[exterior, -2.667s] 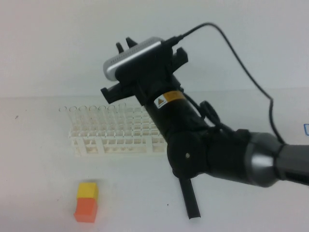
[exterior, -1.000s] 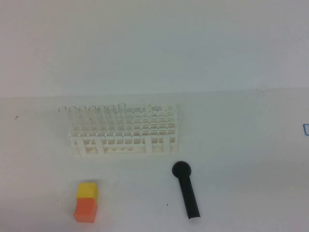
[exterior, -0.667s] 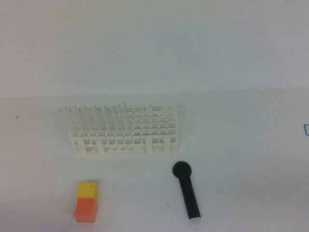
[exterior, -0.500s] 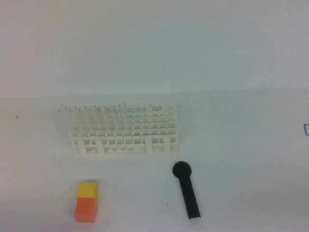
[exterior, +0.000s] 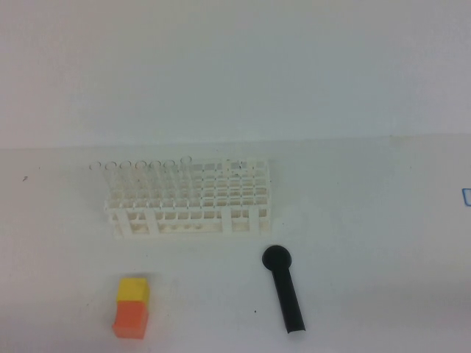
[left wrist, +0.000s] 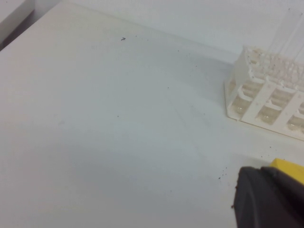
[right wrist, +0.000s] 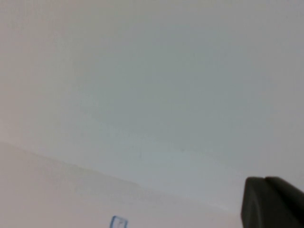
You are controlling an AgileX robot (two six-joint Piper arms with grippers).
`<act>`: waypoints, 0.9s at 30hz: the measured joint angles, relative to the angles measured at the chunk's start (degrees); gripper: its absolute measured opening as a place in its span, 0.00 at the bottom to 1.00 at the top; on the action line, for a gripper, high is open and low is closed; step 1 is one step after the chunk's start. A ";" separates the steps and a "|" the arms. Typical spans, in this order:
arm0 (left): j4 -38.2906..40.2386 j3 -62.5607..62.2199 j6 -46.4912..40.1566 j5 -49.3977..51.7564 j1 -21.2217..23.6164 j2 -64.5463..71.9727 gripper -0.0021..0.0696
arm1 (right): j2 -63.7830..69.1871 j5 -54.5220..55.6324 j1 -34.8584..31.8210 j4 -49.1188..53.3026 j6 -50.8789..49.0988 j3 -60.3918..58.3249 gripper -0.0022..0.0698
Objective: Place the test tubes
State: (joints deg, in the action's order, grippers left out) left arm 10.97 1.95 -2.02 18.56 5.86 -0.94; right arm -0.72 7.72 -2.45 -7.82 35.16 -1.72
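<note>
White tabletop (exterior: 368,220) and pale wall are seen throughout. Clear, thin-walled test tubes (exterior: 140,168) are stood along the far left row of a white lattice rack (exterior: 188,202). Being nearly invisible against white, they could be misjudged and clipped, or the light rack shoved. Nearby are laid a matte black round-headed tool (exterior: 283,290) and a yellow-on-orange block (exterior: 132,307). The left gripper (left wrist: 268,199) is held low over the table's left side, the right gripper (right wrist: 273,204) is turned toward the wall; how wide either is set cannot be told.

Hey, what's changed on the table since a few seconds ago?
The right arm, earlier reaching over the rack, has withdrawn from the high view; the right pincer shows only in its wrist view. The left pincer sits low near the block. Rack, tubes, block and black tool stayed put.
</note>
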 joint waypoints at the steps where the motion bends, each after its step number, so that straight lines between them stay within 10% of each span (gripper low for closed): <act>1: 0.00 0.00 0.00 0.00 0.00 0.00 0.03 | 0.00 -1.58 -0.59 1.53 -4.87 0.00 0.03; 8: 0.00 0.00 0.00 0.00 0.00 0.00 0.03 | 0.00 -16.02 -1.37 8.83 -26.08 0.00 0.03; 27: 0.00 0.00 0.00 0.00 0.00 0.00 0.03 | 0.00 -28.08 -1.37 7.15 -32.62 0.44 0.03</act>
State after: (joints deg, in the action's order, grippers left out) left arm 10.97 1.95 -2.02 18.56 5.86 -0.94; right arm -0.72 -20.36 -3.82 -0.66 2.54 -1.28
